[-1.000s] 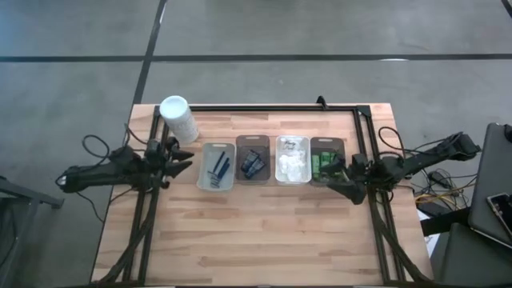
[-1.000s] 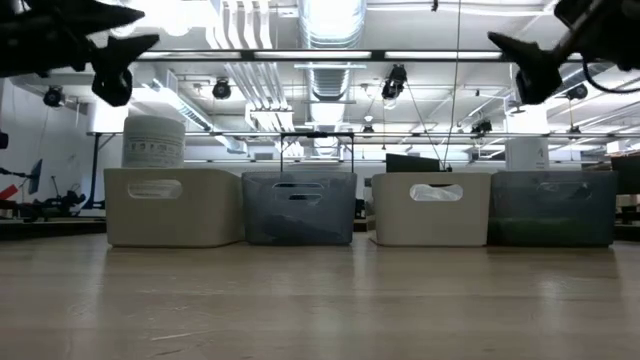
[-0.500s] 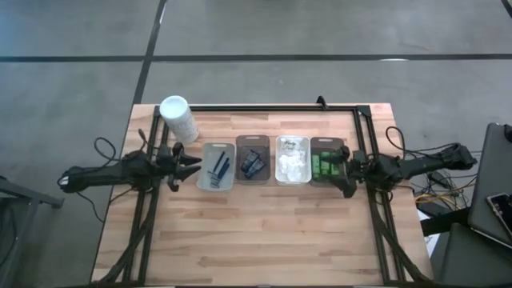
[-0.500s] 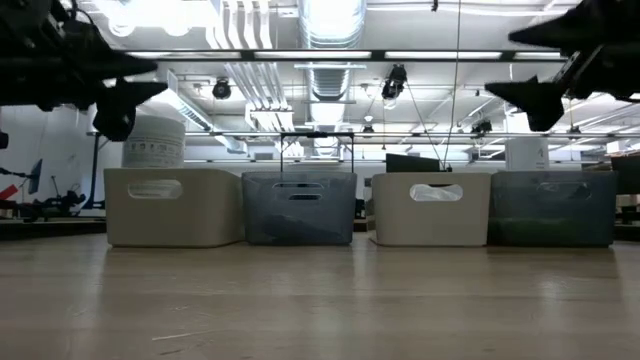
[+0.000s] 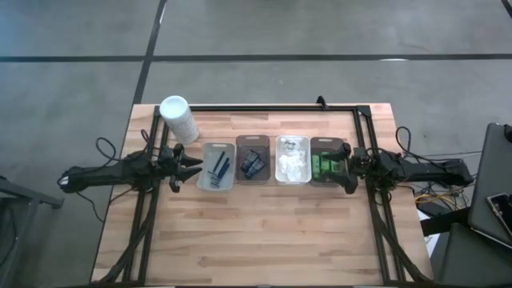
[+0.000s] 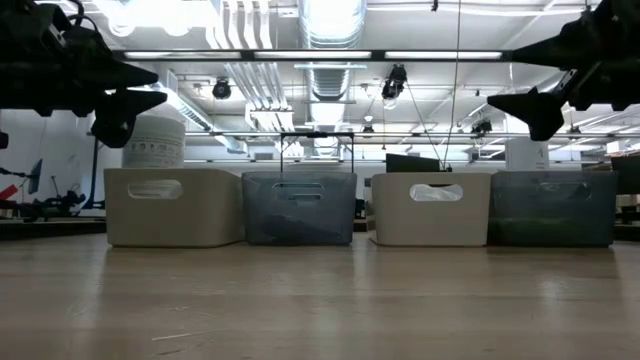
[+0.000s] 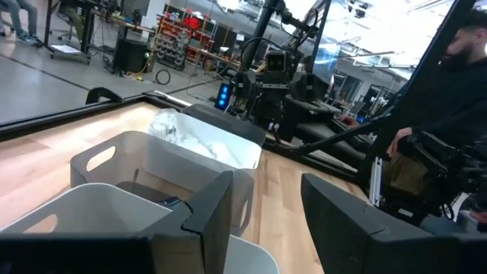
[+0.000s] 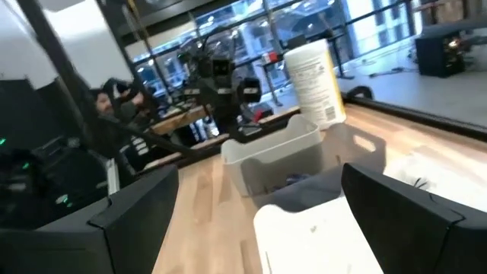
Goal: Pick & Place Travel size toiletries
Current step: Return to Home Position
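Note:
Four trays stand in a row mid-table. Blue razors (image 5: 218, 166) lie in the light grey tray (image 5: 204, 178), black sachets (image 5: 254, 164) in the dark grey tray (image 5: 240, 144), white packets (image 5: 292, 164) in the white tray (image 5: 279, 178) and green bottles (image 5: 323, 164) in the dark tray (image 5: 327, 141). My left gripper (image 5: 190, 168) hovers open at the row's left end, level, nothing between its fingers (image 7: 213, 209). My right gripper (image 5: 346, 172) hovers open at the row's right end, also with nothing in it (image 8: 259, 213). Both hang above tray height (image 6: 140, 88) (image 6: 520, 100).
A tall white cylindrical container (image 5: 178, 118) stands at the far left corner, behind my left arm. A black frame (image 5: 264, 108) runs along the far edge and down both sides. Bare wood (image 5: 256, 232) lies in front of the trays. A person (image 7: 464, 46) shows beyond the table.
My left gripper has sunk a little and tipped level, edging toward the light grey tray. My right arm has swung round, its gripper moving toward the far edge and down to the dark tray's right end. No tray or item has moved.

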Motion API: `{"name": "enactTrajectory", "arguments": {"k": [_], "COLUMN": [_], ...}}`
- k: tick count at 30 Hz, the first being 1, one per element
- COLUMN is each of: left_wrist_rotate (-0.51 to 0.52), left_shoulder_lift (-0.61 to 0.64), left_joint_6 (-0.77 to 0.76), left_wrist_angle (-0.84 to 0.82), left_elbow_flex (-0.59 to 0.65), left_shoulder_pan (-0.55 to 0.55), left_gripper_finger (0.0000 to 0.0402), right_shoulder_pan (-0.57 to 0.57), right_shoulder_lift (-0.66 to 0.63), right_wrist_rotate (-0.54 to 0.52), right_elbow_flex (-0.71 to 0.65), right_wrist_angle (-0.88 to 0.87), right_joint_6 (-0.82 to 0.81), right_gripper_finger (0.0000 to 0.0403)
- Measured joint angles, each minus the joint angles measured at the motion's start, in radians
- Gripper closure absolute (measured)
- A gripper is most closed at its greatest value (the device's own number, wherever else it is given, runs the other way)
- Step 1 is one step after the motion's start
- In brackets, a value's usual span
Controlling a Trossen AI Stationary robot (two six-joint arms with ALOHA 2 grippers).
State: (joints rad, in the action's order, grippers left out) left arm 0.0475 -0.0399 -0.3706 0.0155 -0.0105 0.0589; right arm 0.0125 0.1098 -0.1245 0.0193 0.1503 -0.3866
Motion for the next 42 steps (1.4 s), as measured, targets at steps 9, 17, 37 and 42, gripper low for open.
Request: {"name": "enactTrajectory", "arguments": {"k": [9, 17, 37, 42], "left_wrist_rotate": [0.0, 0.001, 0.004, 0.004], "left_shoulder_lift": [0.0, -0.003, -0.004, -0.004], "left_joint_6": [0.0, 0.0, 0.0, 0.0], "left_wrist_angle": [-0.005, 0.003, 0.01, 0.011], "left_elbow_flex": [0.0, 0.0, 0.002, 0.002], "left_shoulder_pan": [0.0, 0.0, 0.0, 0.0], "left_gripper_finger": [0.0241, 0.0241, 0.0241, 0.0241], "right_shoulder_pan": [-0.055, -0.055, -0.054, -0.054], "right_shoulder_lift": [-0.109, -0.068, -0.11, -0.11], "right_wrist_rotate": [0.047, 0.046, 0.046, 0.046], "right_elbow_flex": [0.0, -0.001, -0.01, -0.01], "right_wrist_angle": [-0.082, -0.095, -0.127, -0.126], "right_joint_6": [-0.028, -0.058, -0.052, -0.052], "right_gripper_finger": [0.0039, 0.0039, 0.0039, 0.0039]}}
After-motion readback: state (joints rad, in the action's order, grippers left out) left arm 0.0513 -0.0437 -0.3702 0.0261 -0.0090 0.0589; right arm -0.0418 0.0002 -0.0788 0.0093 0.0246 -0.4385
